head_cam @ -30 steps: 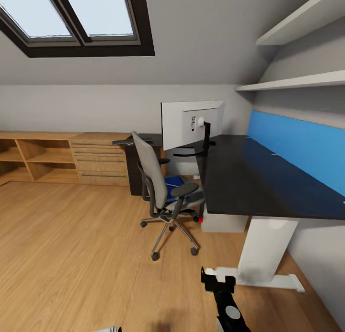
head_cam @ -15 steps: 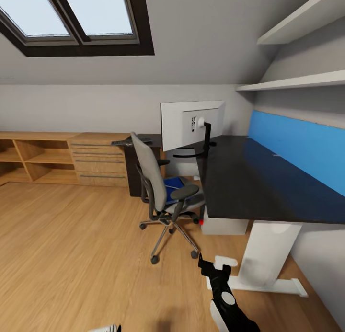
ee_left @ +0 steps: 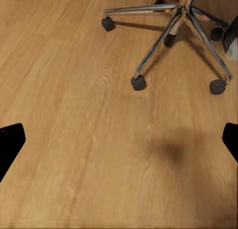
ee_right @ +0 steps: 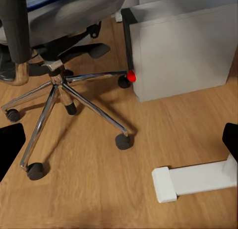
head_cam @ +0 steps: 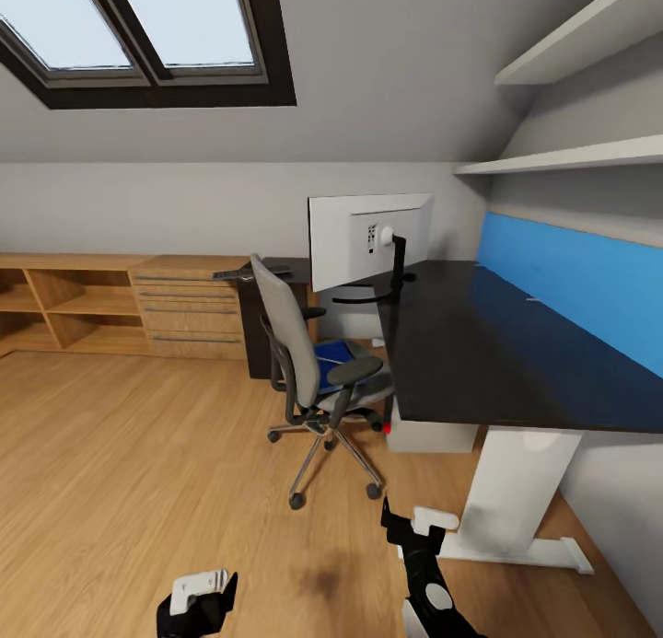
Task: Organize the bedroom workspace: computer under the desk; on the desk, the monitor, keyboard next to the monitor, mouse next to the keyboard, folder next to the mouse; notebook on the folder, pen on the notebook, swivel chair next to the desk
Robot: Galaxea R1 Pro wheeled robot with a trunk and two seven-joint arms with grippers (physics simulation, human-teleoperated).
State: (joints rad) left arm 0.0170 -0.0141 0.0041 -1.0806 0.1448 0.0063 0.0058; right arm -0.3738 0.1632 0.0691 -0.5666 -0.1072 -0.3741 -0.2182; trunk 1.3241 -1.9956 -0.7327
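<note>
Left hand (head_cam: 196,601) hangs low over the floor, fingers spread, holding nothing. The swivel chair (head_cam: 308,371) carries the blue folder (head_cam: 333,351) beside the desk (head_cam: 479,343); right hand (head_cam: 419,530), open and empty, is lowered, probably for travelling.

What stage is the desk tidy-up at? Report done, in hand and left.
Done: the monitor stands on the desk.

In hand: nothing. The left pincer and right pincer hang open and empty over the floor near the swivel chair.

Left: the blue folder lies on the chair seat and must go on the desk. Something dark and flat lies on the desk's far wing, possibly the keyboard. Notebook, pen and mouse cannot be made out.
</note>
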